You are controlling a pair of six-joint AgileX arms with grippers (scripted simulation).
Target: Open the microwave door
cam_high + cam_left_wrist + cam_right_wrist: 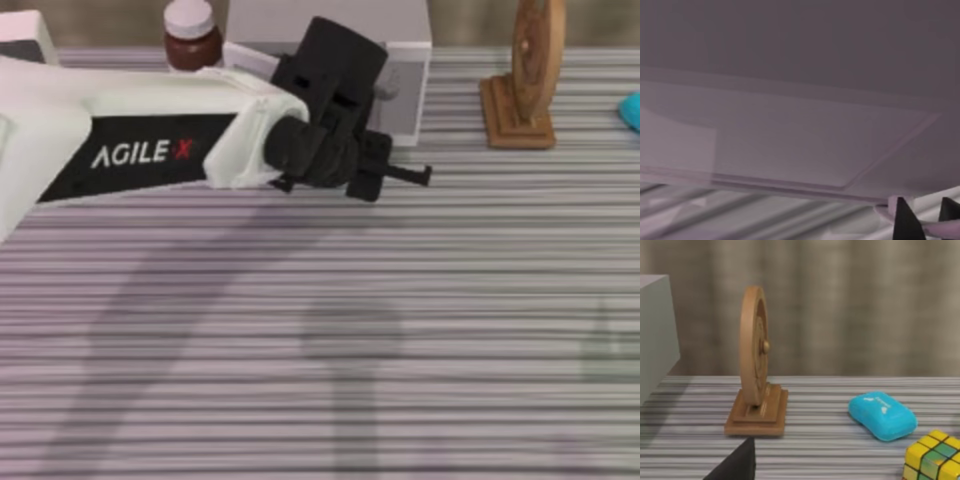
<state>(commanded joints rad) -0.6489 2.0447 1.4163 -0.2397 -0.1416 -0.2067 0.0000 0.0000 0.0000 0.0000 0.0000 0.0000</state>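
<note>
Left arm parked right up against the microwave (400, 60) at the back of the table (320, 330).

Its gripper (400, 172) sits at the microwave door (790, 135), with the arm hiding most of it; can't tell if the fingers are closed. Jar (191, 32) just left, wooden wheel stand (525, 80) to the right, then a blue thing (882, 415) and a puzzle cube (932, 457).

I see the microwave (400, 60) at the surface's (320, 350) back centre, my left claw (405, 172) just before it, jar (190, 35) to its left, wooden wheel stand (525, 80) to its right.
</note>
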